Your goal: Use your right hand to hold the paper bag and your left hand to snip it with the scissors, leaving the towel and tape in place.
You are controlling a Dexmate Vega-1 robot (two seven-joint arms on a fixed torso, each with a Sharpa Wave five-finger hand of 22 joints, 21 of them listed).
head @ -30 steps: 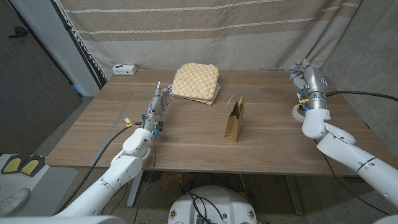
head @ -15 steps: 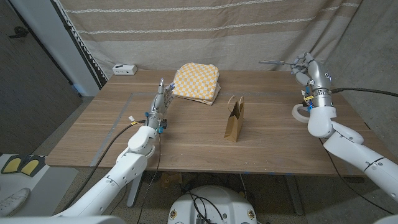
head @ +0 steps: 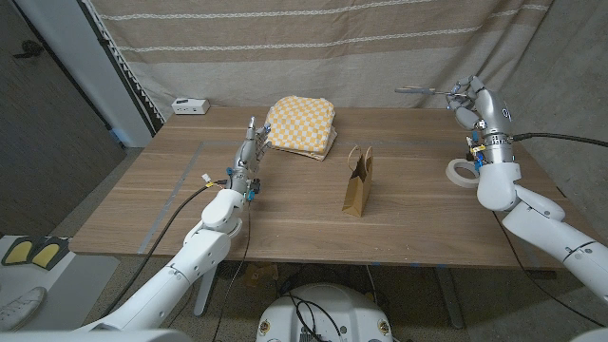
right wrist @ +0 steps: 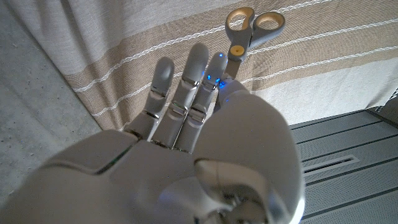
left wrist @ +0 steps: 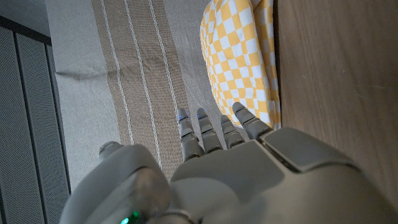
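Your arms are glossy white rounded shells ending in silvery grey hands with segmented metal fingers. On your left hand [head: 249, 152] a black cable trails back along the forearm; small blue lights glow on your right hand's [right wrist: 186, 118] fingers, green near the left thumb.

The paper bag [head: 358, 181] stands mid-table, the towel [head: 300, 123] behind it.

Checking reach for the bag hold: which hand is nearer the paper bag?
Left. The left hand is beside the checkered towel, left of the paper bag. The right hand holds scissors, raised at the far right.
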